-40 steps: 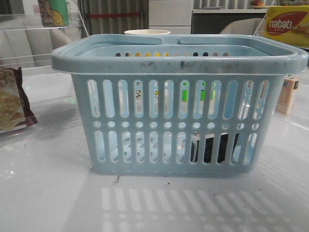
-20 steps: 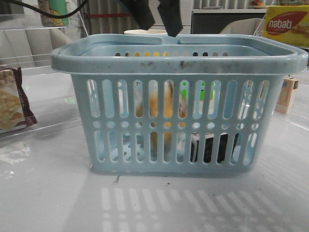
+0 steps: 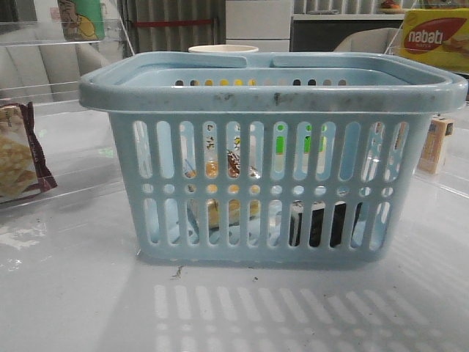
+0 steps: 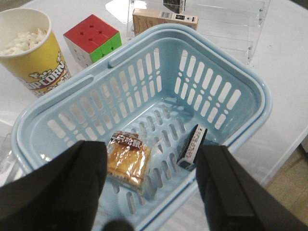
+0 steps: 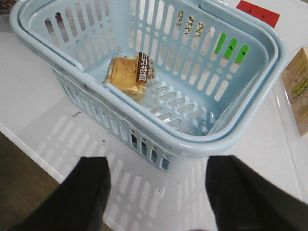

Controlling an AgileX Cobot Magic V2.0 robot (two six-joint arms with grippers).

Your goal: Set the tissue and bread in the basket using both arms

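Note:
The light-blue basket [image 3: 271, 95] stands mid-table. The bread [image 3: 227, 209], a clear packet with a dark label strip, lies on the basket floor and shows through the slots. The black tissue pack [image 3: 319, 224] leans against the inside of the basket wall. In the left wrist view, my left gripper [image 4: 151, 192] is open and empty, high above the basket [image 4: 250, 96], with the bread [image 4: 129, 159] and tissue [image 4: 192, 148] below it. My right gripper [image 5: 156, 197] is open and empty over the table beside the basket [image 5: 269, 57]; the bread [image 5: 131, 73] shows inside. Neither gripper shows in the front view.
A popcorn cup [image 4: 29, 48] and a colour cube [image 4: 92, 41] stand behind the basket. A tan carton [image 3: 436, 145] and a yellow nabati box [image 3: 436, 37] are at the right, on clear acrylic shelves. A cracker packet [image 3: 18, 150] is at the left.
One second ago the basket held only the tissue. Half a second ago black fingers hung over the rim with the bread dropping inside. Now the bread lies lower and the fingers have left the front view.

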